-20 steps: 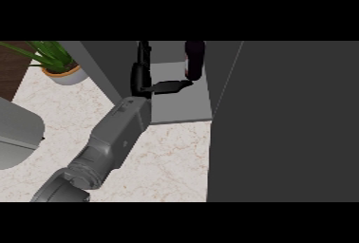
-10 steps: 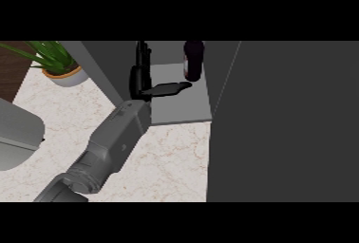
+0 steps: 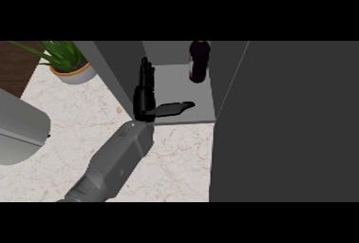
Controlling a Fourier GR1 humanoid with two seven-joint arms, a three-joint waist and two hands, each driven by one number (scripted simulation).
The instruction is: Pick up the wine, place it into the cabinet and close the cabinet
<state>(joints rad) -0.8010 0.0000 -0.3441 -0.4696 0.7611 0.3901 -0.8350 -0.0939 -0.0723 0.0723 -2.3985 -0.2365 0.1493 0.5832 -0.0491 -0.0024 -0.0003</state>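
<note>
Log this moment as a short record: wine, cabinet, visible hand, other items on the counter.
wine: dark bottle standing upright at the back of the cabinet's shelf
cabinet: open, grey shelf exposed; large dark door panel at the view's right
hand: one black hand inside the cabinet, fingers straight, thumb out toward the bottle, apart from it; which arm cannot be told
other hand: not in view
counter: marbled top; potted plant at upper left; grey object at the left edge
</note>
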